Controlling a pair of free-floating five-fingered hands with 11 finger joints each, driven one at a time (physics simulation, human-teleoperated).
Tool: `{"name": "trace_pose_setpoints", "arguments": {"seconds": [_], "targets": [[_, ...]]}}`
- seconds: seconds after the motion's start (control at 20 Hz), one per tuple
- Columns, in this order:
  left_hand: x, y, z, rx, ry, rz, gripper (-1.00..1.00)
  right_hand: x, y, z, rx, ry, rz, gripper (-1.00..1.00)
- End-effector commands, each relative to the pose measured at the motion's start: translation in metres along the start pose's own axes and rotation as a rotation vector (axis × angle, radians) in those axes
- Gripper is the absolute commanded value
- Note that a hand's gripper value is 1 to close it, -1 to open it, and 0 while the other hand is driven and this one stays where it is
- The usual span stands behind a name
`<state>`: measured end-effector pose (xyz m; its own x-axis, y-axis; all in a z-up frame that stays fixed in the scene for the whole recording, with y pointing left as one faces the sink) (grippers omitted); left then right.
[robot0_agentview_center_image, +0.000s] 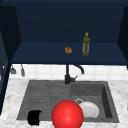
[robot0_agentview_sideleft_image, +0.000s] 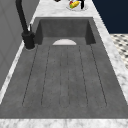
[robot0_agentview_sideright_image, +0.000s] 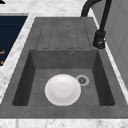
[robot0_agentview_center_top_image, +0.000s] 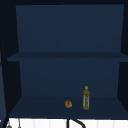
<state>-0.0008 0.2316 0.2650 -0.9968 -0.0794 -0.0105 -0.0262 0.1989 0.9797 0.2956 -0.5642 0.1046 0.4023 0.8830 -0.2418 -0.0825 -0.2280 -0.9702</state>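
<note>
Front view: left hand (robot0_agentview_center_image: 34, 117), a matte black lump at the sink's (robot0_agentview_center_image: 110, 100) front-left rim, finger state indiscernible, beside a glossy red sphere (robot0_agentview_center_image: 67, 115); smooth round white plate (robot0_agentview_sideright_image: 62, 89) lies in the grainy grey basin near the drain (robot0_agentview_sideright_image: 82, 80).

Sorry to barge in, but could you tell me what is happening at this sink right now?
A black hand hovers at the front edge of the sink's draining board, at the picture's left in the front view, so it is the left hand; its fingers look curled, but it holds nothing I can see. A white plate lies in the basin beside the drain. A large red ball shows at the sink's front edge. On the open cabinet shelf above stand a green bottle and a small brown item.
</note>
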Motion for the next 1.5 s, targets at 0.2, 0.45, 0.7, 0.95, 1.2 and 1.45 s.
{"name": "trace_pose_setpoints", "arguments": {"seconds": [0.2, 0.45, 0.7, 0.95, 1.2, 1.45], "targets": [[0.0, 0.0, 0.0, 0.0, 0.0, 0.0, 0.0, 0.004, -0.009, -0.007, 0.082, -0.028, -0.043, -1.0], [0.0, 0.0, 0.0, 0.0, 0.0, 0.0, 0.0, 0.009, -0.007, -0.011, 0.147, -0.129, -0.097, -1.0], [0.0, 0.0, 0.0, 0.0, 0.0, 0.0, 0.0, 0.01, -0.013, -0.023, 0.166, -0.192, -0.092, -1.0], [0.0, 0.0, 0.0, 0.0, 0.0, 0.0, 0.0, -0.001, -0.031, -0.021, 0.166, -0.246, -0.104, -1.0], [0.0, 0.0, 0.0, 0.0, 0.0, 0.0, 0.0, -0.004, -0.032, -0.02, 0.168, -0.253, -0.083, -1.0], [0.0, 0.0, 0.0, 0.0, 0.0, 0.0, 0.0, -0.017, -0.042, -0.015, 0.172, -0.267, -0.151, -1.0]]}}
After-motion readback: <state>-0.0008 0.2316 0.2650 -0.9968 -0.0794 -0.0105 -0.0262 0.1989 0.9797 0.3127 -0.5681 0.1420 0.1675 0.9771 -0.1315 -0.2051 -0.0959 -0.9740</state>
